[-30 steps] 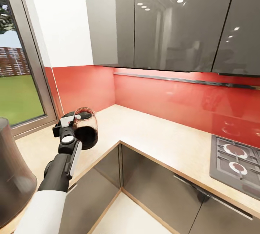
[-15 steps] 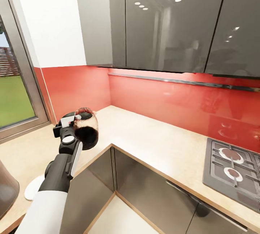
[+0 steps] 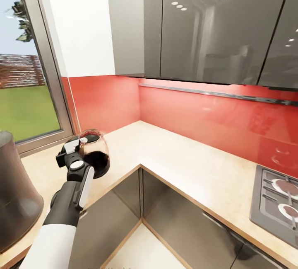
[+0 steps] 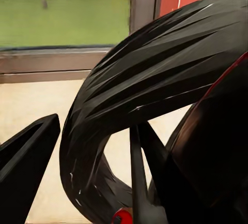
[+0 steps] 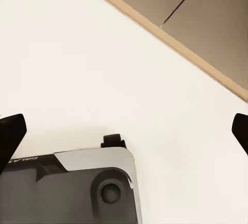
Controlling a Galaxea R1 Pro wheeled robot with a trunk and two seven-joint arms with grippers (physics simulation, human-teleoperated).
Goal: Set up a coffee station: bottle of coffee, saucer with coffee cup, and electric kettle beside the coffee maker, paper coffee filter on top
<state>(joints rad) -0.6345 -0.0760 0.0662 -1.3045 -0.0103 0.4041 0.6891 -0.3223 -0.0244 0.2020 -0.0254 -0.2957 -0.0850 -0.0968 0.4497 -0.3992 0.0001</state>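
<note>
Left arm extended forward, left gripper clamped on electric kettle handle above kitchen countertop, right gripper fingers apart

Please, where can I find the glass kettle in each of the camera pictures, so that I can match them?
Head view: the kettle is at lower left, held up over the counter by the left gripper.
Left wrist view: its black loop handle and dark belly are very close to the camera.
Right wrist view: the kettle is not in it.
Shared landmark: the window with green lawn, in the head and left wrist views.
</note>
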